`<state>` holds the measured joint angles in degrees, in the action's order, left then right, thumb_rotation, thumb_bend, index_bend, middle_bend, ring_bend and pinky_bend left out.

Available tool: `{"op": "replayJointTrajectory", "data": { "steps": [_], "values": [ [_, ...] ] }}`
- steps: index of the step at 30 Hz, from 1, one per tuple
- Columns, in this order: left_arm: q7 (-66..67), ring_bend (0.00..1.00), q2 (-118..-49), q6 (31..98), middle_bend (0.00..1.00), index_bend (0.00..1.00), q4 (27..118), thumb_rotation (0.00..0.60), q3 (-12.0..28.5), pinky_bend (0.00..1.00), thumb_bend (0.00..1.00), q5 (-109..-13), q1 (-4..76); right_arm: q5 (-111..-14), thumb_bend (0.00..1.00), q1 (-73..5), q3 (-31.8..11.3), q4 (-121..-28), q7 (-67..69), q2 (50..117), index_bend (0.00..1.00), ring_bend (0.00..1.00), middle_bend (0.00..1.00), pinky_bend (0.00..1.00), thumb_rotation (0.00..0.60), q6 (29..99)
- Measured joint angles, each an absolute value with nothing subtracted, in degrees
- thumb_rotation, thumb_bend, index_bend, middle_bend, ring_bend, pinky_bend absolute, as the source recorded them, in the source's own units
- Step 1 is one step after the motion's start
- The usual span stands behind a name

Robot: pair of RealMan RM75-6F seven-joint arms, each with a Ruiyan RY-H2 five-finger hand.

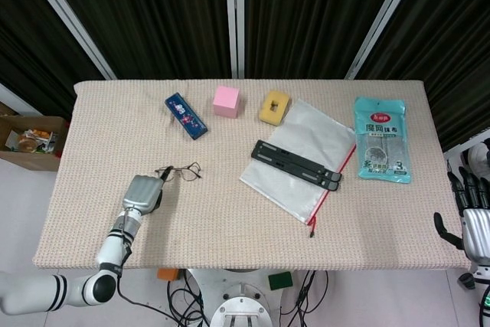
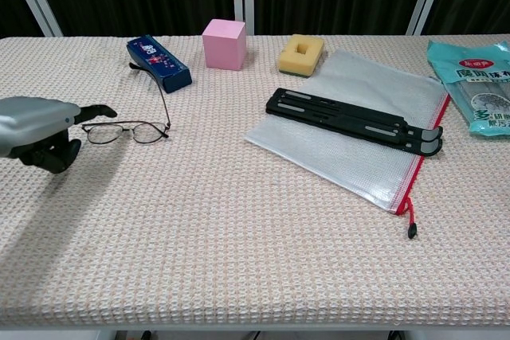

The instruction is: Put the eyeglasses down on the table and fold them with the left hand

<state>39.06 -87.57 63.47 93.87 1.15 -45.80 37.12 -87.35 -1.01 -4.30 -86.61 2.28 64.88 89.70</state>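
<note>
The thin wire-framed eyeglasses (image 1: 181, 172) (image 2: 127, 130) lie on the table left of centre. One temple lies folded across the lenses. The other temple still sticks out toward the blue box (image 2: 158, 62). My left hand (image 1: 142, 192) (image 2: 36, 130) hovers just left of the glasses and holds nothing. An outstretched fingertip (image 2: 100, 110) touches the frame's left end, with the thumb held apart below it. My right hand (image 1: 468, 220) hangs off the table's right edge with its fingers straight and apart, and it shows only in the head view.
A blue box (image 1: 185, 116), a pink cube (image 1: 226, 101) (image 2: 223, 43) and a yellow sponge (image 1: 275, 106) (image 2: 301, 54) line the back. A black folding stand (image 1: 297, 165) (image 2: 355, 121) lies on a clear zip pouch (image 1: 302, 160). A teal packet (image 1: 381, 138) sits at the right.
</note>
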Motion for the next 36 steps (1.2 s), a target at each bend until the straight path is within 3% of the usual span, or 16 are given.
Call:
{"op": "replayJointTrajectory", "data": {
  "steps": [4,13,20,28,36],
  "values": [
    [38.32,0.97,-87.98,64.78,1.0,0.0,93.53,0.6,1.84,1.0,0.72,-46.6,36.85,-87.45,0.45,-0.98,-4.36,-86.42,2.5,64.89,0.0,0.0,0.0,0.0,0.6,89.98],
    [35.83,0.96,-85.62,74.98,1.0,0.0,97.11,0.6,4.93,1.0,0.72,-52.49,34.41,-87.56,0.45,-1.0,-4.47,-86.36,2.94,64.67,0.0,0.0,0.0,0.0,0.6,90.19],
    [31.81,0.94,-85.22,81.68,0.99,0.0,100.19,0.6,5.44,0.99,0.75,-67.29,33.09,-87.76,0.45,-0.91,-4.6,-86.04,3.46,65.01,0.0,0.0,0.0,0.0,0.6,90.76],
    [27.21,0.93,-86.85,74.23,0.99,0.0,100.81,0.6,-0.69,0.99,0.75,-80.86,34.34,-87.64,0.45,-0.72,-4.57,-85.96,3.44,65.05,0.0,0.0,0.0,0.0,0.6,90.99],
    [29.31,0.94,-95.22,68.92,0.99,0.0,94.19,0.6,0.75,0.99,0.75,-77.48,35.56,-87.07,0.45,-0.63,-4.57,-85.65,3.42,65.3,0.0,0.0,0.0,0.0,0.6,90.62]
  ]
}}
